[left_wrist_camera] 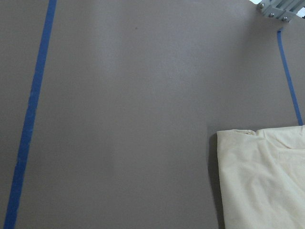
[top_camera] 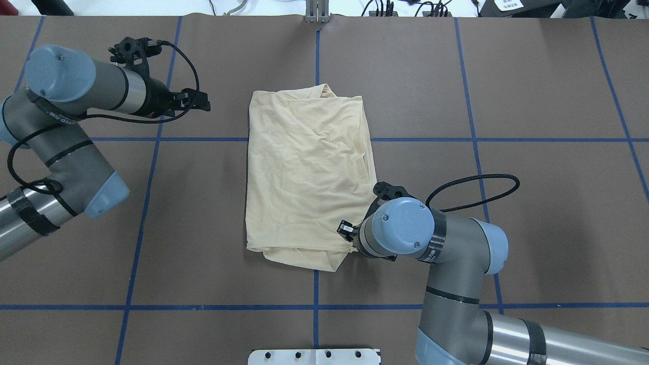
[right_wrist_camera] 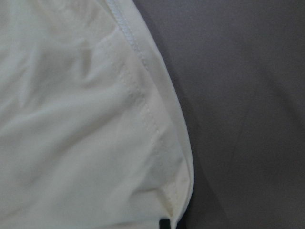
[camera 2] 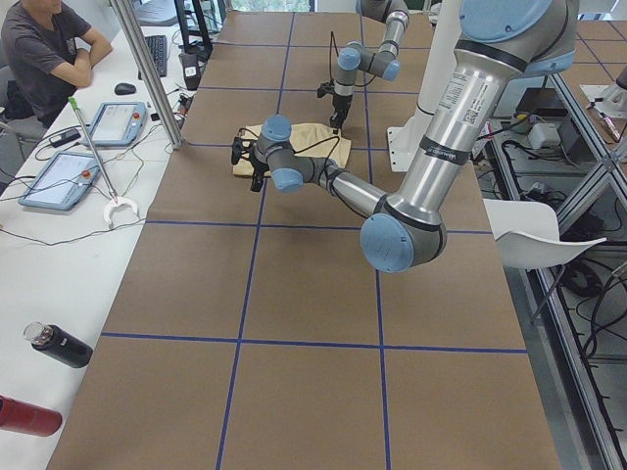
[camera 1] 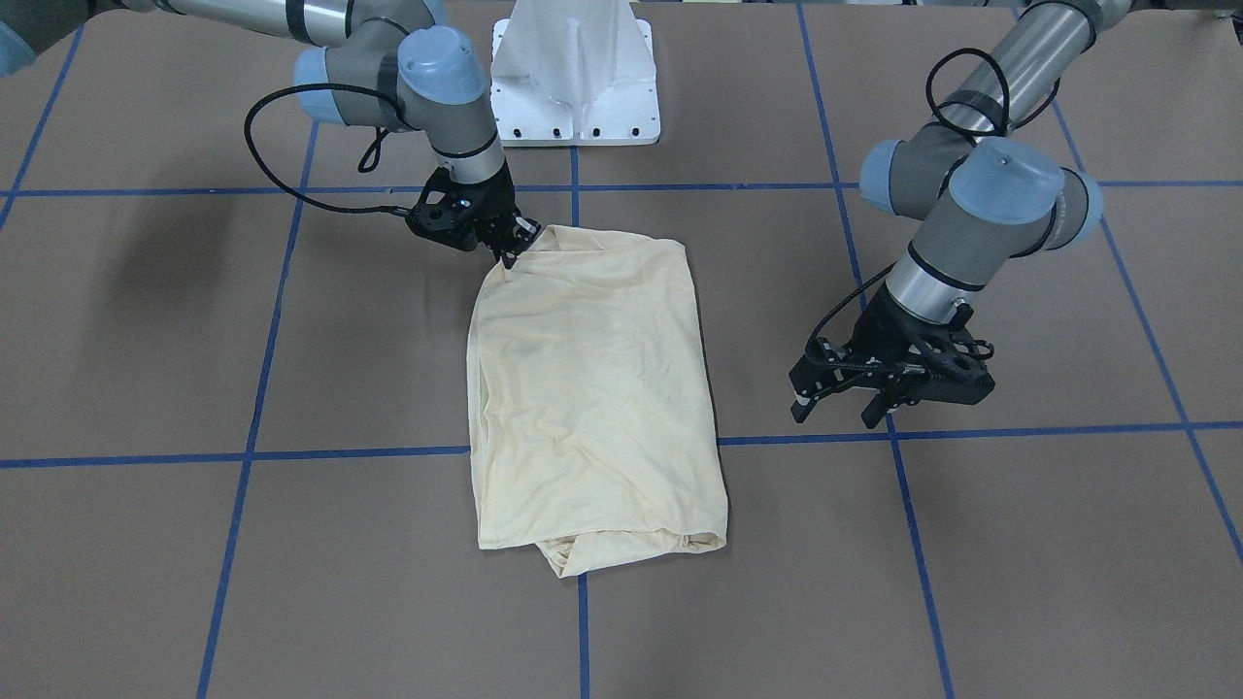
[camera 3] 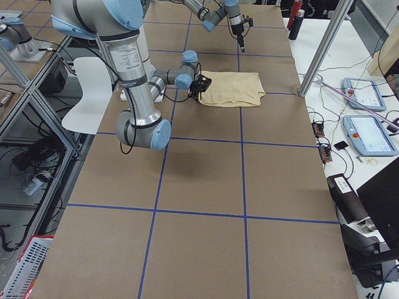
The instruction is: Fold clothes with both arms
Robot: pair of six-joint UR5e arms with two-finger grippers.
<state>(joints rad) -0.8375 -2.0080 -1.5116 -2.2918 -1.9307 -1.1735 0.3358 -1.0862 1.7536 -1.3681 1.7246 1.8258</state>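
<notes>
Garment status: you have 1 pale cream-yellow thin fabric shirt (camera 1: pixel 592 379) lying folded into a rough rectangle on the brown paper-covered table with blue tape grid lines (camera 1: pixel 146 320). It sits directly in front of the white metal pedestal base (camera 1: pixel 575 73), with 1 short edge toward that base. At the end farthest from the base, a bunched layer pokes out from under the top fold.

Right side: the black two-finger right gripper (camera 1: pixel 507 258), on the grey-and-silver right arm with light blue joint caps (camera 1: pixel 437 87), is at the shirt corner nearest the base. Its 2 fingers are pressed together with the hem corner pinched between them. The right wrist view shows stitched hem and a dark fingertip at the fabric's edge.

Left side: the black two-finger left gripper (camera 1: pixel 835 416), on the matching left arm (camera 1: pixel 981 223), is out to the base's left, farther from the base than the right gripper. It is not touching the shirt. Its 2 fingers stand apart and hold nothing.
</notes>
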